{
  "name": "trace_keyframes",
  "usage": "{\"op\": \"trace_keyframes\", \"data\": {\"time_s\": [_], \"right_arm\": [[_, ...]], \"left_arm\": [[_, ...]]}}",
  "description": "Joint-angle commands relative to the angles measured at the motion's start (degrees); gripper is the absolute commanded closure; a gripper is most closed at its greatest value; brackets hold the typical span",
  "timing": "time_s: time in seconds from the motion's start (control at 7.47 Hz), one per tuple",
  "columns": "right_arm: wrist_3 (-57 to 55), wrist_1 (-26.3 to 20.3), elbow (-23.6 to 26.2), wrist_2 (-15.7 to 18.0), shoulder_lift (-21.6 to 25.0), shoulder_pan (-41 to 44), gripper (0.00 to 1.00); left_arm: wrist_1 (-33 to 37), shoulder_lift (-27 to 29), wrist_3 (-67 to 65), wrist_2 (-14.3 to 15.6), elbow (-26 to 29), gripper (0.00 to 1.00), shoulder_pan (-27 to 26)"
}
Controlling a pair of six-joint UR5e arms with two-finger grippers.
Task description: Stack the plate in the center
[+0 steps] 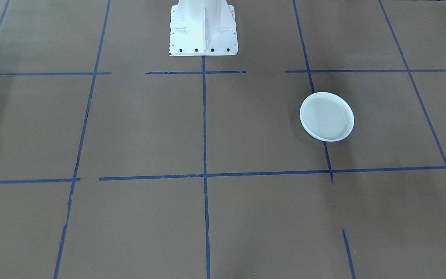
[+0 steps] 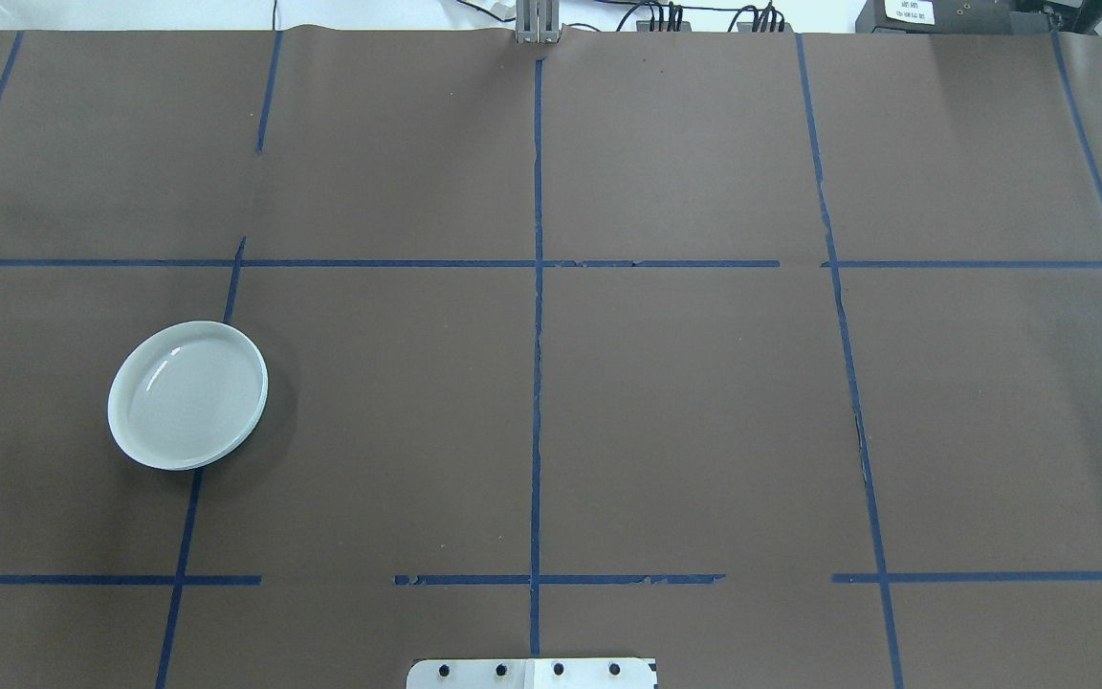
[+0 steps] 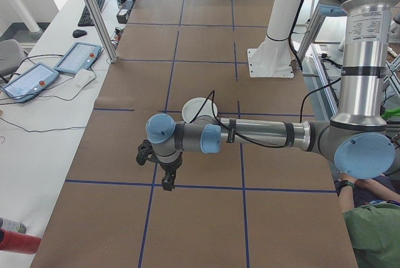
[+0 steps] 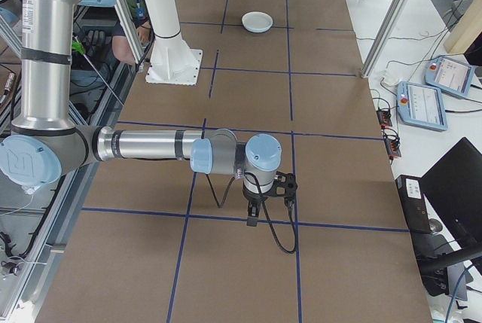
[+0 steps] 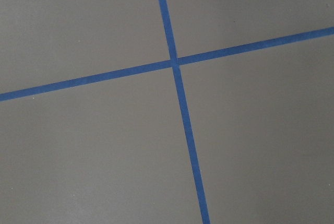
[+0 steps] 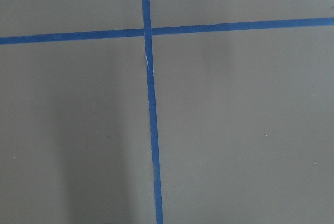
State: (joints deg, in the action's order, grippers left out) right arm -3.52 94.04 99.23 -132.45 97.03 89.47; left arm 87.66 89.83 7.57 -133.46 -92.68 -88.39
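Note:
One round, smooth, pale plate (image 2: 187, 394) lies on the brown table cover on my left side, across a blue tape line. A doubled line runs along its edge, though I cannot tell whether that is its own raised rim or a plate beneath it. The front-facing view has the plate (image 1: 326, 116) right of the middle, and the far end of the right side view holds the plate (image 4: 257, 21) too. My left arm partly hides the plate (image 3: 199, 107). My left gripper (image 3: 166, 182) hangs near a tape crossing, away from the plate. My right gripper (image 4: 252, 217) hangs over bare cover. I cannot tell whether either is open or shut.
The robot's white pedestal (image 1: 203, 27) stands at the table's middle edge. Blue tape lines (image 2: 537, 335) divide the cover into squares. Teach pendants (image 3: 75, 59) lie on a side table beside a metal post (image 3: 94, 12). A person in green (image 3: 375, 230) sits by the robot's base.

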Motion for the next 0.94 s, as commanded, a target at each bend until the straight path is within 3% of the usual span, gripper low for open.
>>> {"op": "trace_keyframes", "data": {"time_s": [0.0, 0.8], "right_arm": [[0.0, 0.0, 0.0, 0.0, 0.0, 0.0, 0.0], [0.0, 0.0, 0.0, 0.0, 0.0, 0.0, 0.0]], "left_arm": [[-2.5, 1.05, 1.22, -0.04, -0.4, 0.0, -3.01], [-2.32, 0.26, 1.31, 0.05, -1.45, 0.0, -2.84]]}}
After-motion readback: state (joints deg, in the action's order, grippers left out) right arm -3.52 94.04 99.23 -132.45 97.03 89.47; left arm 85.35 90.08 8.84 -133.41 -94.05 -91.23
